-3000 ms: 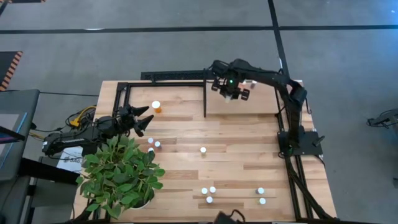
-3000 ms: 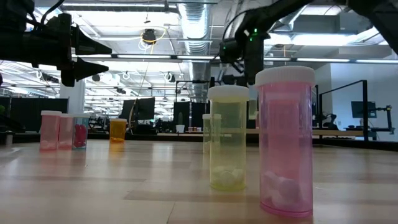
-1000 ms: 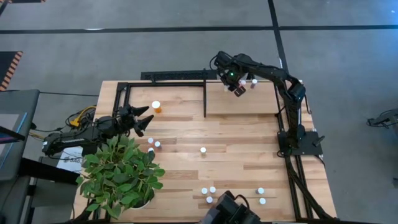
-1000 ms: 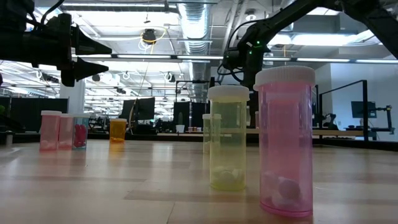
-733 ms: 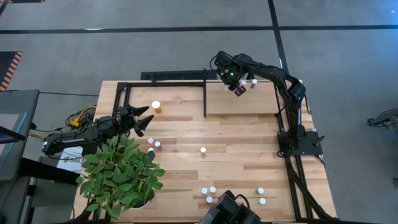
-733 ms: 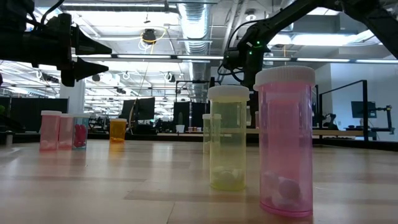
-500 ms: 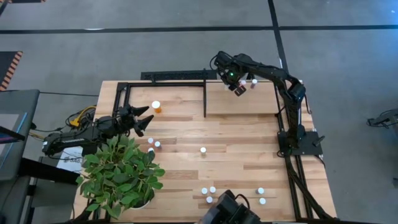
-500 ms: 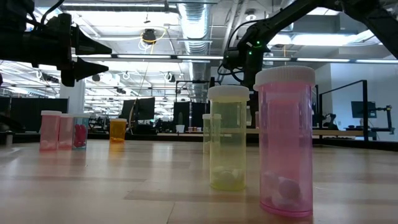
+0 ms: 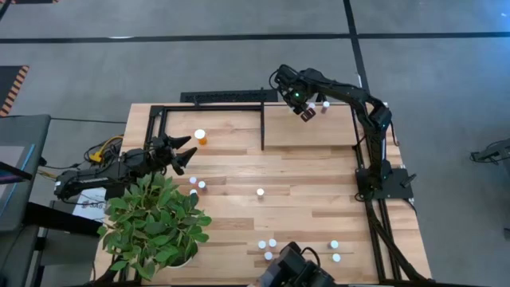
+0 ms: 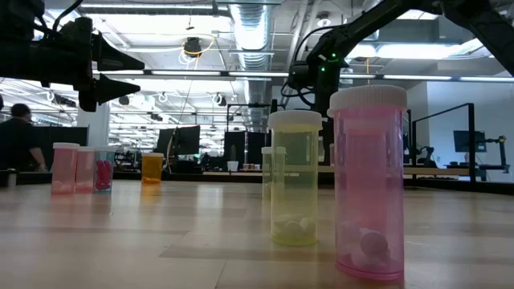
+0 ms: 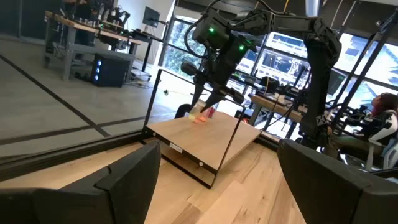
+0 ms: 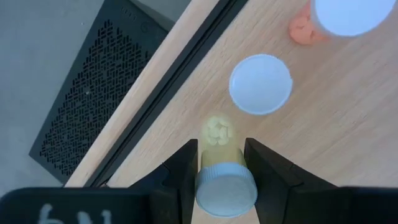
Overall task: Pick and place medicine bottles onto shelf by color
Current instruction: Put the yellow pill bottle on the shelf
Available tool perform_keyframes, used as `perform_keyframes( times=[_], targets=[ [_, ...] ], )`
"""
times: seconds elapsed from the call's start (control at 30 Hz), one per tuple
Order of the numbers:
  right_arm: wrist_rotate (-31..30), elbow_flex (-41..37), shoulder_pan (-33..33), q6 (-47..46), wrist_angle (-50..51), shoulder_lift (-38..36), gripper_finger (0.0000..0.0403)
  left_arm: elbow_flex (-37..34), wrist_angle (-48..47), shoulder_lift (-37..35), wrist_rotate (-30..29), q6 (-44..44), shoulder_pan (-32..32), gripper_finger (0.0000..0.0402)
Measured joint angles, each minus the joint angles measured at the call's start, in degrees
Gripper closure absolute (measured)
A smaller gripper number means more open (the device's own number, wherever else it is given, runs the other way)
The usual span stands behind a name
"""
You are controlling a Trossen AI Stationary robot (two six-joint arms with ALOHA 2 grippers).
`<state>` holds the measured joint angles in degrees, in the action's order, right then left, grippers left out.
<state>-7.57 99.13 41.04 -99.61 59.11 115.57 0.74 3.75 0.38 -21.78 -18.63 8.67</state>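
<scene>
My right gripper (image 9: 306,112) points steeply down over the far edge of the shelf (image 9: 311,132) and is shut on a yellow-green, white-capped medicine bottle (image 12: 224,180). Two more bottles stand on the shelf just beyond it: one seen as a white cap (image 12: 260,84), one orange (image 12: 339,15). My left gripper (image 9: 185,153) waits open and level above the table's left side, near a larger orange bottle (image 9: 200,137). Several small white-capped bottles stand on the tabletop, among them a single one (image 9: 260,192) and a pair (image 9: 198,184). My right gripper pinches the yellow-green bottle between its two fingers (image 12: 186,168), on the sides just under the white cap (image 12: 225,190). The fingers come from above, pointing steeply down along the upright bottle. Whether its bottom (image 12: 219,132) touches the shelf I cannot tell.
A leafy potted plant (image 9: 155,219) fills the near left corner. Black frame bars (image 9: 262,127) edge the shelf, and a black perforated box (image 12: 87,93) lies behind its far edge. More bottles stand near the front edge (image 9: 267,249) (image 9: 335,250).
</scene>
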Motion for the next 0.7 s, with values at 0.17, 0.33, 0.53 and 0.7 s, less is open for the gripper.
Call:
perform_keyframes(
  times=[0.17,0.33,0.53,0.7],
  targets=[
    [4.15,0.21,0.01,0.07,2.39,-0.07,0.0259,-0.01,0.0,0.0,0.0,0.0,0.0,0.009],
    [9.89,1.63,0.31,0.45,8.08,-0.13,0.0259,0.01,0.0,0.0,-0.01,0.0,0.0,0.009],
    [9.43,1.95,0.31,-0.86,13.17,-0.07,0.0259,-0.01,0.02,0.01,-0.01,0.0,-0.01,0.009],
    [9.4,0.66,0.81,-1.29,15.35,0.02,0.0259,0.02,-0.01,-0.02,0.0,0.0,0.0,0.009]
  ],
)
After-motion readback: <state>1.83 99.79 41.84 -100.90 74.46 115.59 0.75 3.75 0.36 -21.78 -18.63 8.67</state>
